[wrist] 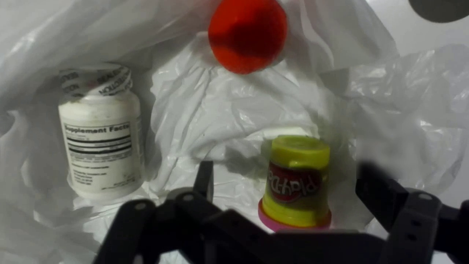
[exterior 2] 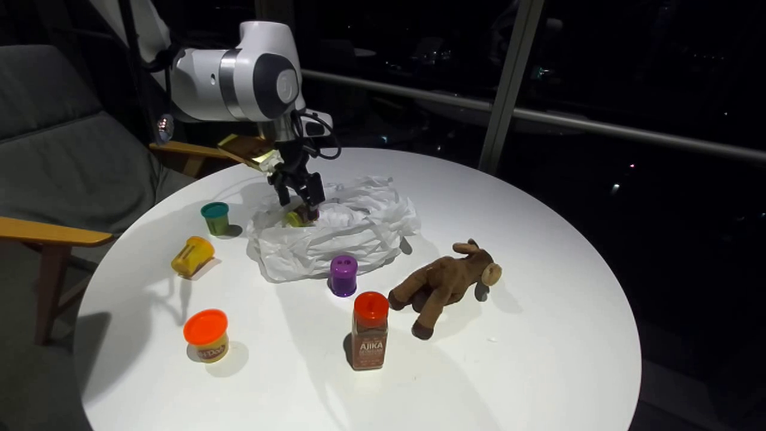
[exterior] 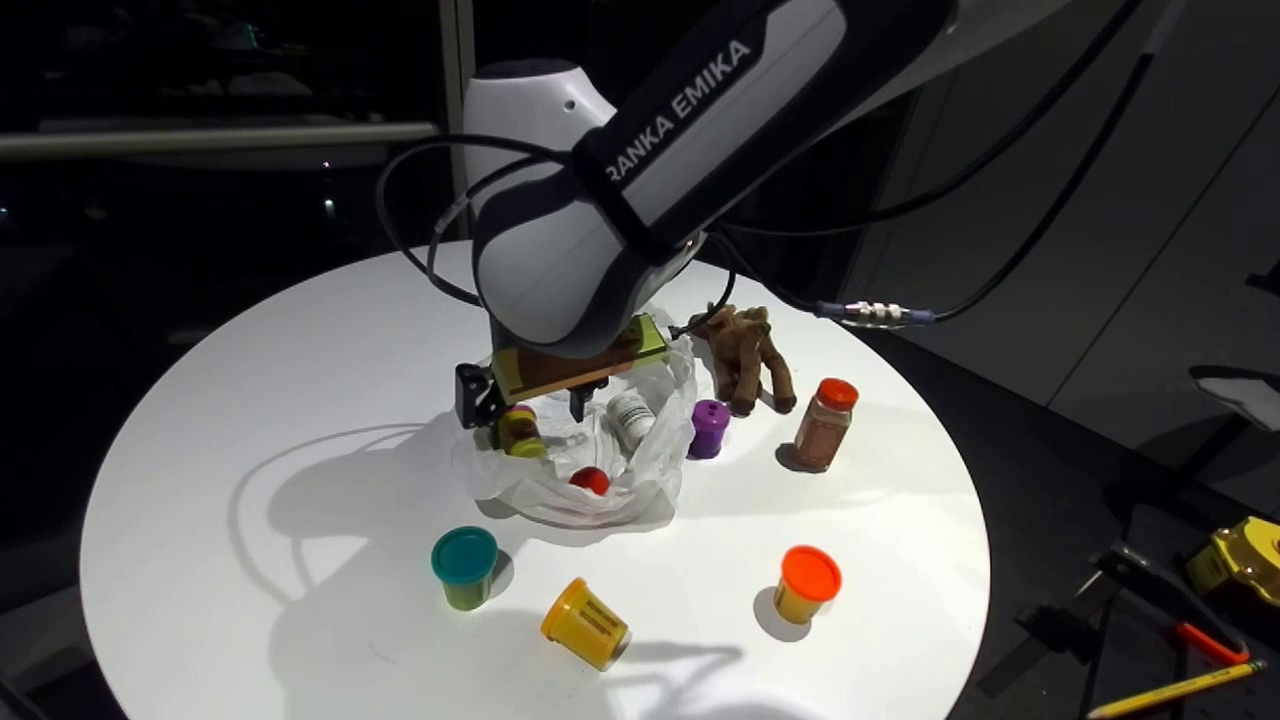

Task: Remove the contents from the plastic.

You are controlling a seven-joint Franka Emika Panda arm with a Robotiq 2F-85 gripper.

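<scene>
Round white table [exterior: 890, 560]: we tick teal tub [exterior: 465, 568], yellow tub [exterior: 586, 626], orange-lidded tub [exterior: 806, 585], purple shaker [exterior 2: 343, 276], red-capped bottle [exterior 2: 370, 332], brown animal [exterior 2: 446, 282] out; white bottle [wrist: 102, 143], round red piece [wrist: 247, 35], pink-lidded tub [wrist: 297, 183] left in plastic bag [exterior 2: 323, 246], gripper [wrist: 287, 176] jaws apart around that tub.

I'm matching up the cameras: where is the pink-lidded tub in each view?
In an exterior view: the pink-lidded tub is left of centre, below mid-height.
In an exterior view: the tub is left of centre, about mid-height.
Wrist view: the tub is low, right of centre.
Shared landmark: the bag around it.
</scene>
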